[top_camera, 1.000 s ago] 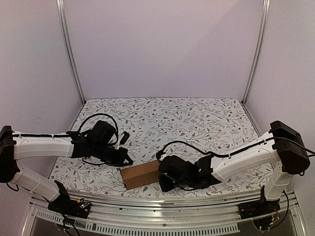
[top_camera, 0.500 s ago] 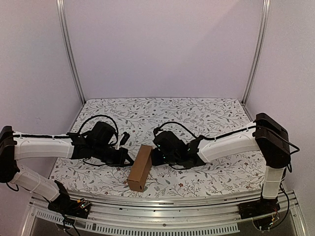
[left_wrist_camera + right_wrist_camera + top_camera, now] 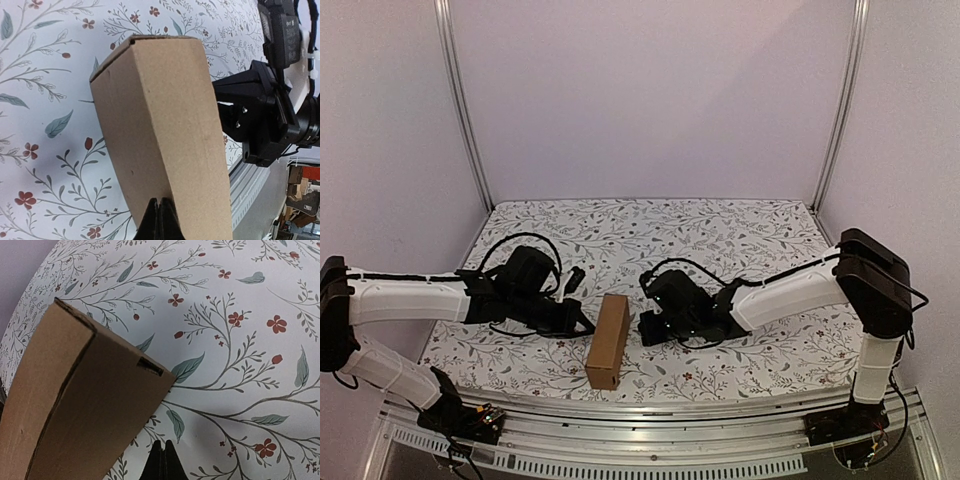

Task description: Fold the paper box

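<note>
Paper box [image 3: 607,342] sits on the floral table cover [image 3: 750,240], in the near half and a little left of centre. It is folded up into a closed, plain brown block. Its long axis runs near to far, and the near end lies close to the near edge of the table.

In the left wrist view the box [image 3: 160,135] fills the middle of the frame. We note a thin seam along its far top edge. In the right wrist view the box [image 3: 85,405] takes up the lower left, and we see a small dark slot at one corner where a flap tucks in.

Left gripper [image 3: 586,327] comes in from the left, low over the cover, with its tip just beside the box's left side. In the wrist view its fingers [image 3: 159,220] are pressed together with nothing between them. We cannot tell whether the tip touches the cardboard.

Right gripper [image 3: 644,329] comes in from the right, near the box's right side, with a narrow gap showing from above. Its fingers [image 3: 162,460] are likewise pressed together and hold nothing.

The box lies between the two tips.
</note>
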You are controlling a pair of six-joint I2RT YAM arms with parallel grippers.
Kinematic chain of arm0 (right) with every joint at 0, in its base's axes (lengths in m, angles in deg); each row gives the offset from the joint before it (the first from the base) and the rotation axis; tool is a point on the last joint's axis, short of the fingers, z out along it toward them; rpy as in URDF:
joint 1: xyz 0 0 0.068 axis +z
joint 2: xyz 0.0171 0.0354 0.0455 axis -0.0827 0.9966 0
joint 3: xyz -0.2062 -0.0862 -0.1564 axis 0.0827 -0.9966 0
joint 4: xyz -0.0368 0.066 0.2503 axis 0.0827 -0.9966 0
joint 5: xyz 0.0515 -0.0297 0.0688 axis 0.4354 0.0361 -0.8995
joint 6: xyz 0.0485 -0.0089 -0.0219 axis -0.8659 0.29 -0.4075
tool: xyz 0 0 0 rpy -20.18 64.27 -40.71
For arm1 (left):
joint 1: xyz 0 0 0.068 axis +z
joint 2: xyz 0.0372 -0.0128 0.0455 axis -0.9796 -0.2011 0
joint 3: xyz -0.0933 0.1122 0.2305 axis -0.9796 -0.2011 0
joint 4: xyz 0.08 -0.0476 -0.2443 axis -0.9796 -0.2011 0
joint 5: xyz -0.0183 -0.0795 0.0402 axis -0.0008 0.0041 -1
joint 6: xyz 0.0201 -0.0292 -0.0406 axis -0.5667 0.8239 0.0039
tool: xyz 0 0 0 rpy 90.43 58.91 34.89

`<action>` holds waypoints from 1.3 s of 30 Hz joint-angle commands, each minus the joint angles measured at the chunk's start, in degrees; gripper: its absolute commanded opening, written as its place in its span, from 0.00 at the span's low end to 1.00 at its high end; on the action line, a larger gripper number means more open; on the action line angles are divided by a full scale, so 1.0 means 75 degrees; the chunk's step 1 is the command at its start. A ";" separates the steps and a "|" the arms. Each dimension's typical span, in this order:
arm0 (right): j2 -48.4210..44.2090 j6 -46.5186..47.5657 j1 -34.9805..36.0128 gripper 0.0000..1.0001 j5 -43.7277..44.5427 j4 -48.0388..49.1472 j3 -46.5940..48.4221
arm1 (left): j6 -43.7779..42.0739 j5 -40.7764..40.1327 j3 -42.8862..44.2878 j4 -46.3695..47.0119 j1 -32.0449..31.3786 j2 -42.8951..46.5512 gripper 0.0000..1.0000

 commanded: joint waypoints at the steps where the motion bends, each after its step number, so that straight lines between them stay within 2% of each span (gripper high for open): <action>1: -0.0286 -0.0384 -0.0005 0.00 -0.0747 0.0335 -0.0412 | -0.0020 0.0249 0.0178 0.0237 0.0079 -0.0150 0.00; 12: 0.0479 -0.1455 0.0000 0.00 -0.1651 0.1751 -0.0449 | 0.0038 0.0374 0.0462 0.0423 -0.0115 -0.0505 0.00; 21: 0.1028 -0.1729 -0.0006 0.00 -0.1548 0.1933 -0.0093 | 0.0137 0.0407 0.0633 0.0562 -0.0258 -0.0803 0.00; 28: 0.0599 -0.1458 -0.0134 0.00 -0.1078 0.1795 -0.0807 | 0.0172 0.0372 0.0717 0.0699 -0.0275 -0.1059 0.00; 39: -0.1037 -0.0674 -0.0450 0.00 0.0210 0.0987 -0.2259 | 0.0172 0.0415 0.1013 0.0813 -0.0321 -0.1537 0.00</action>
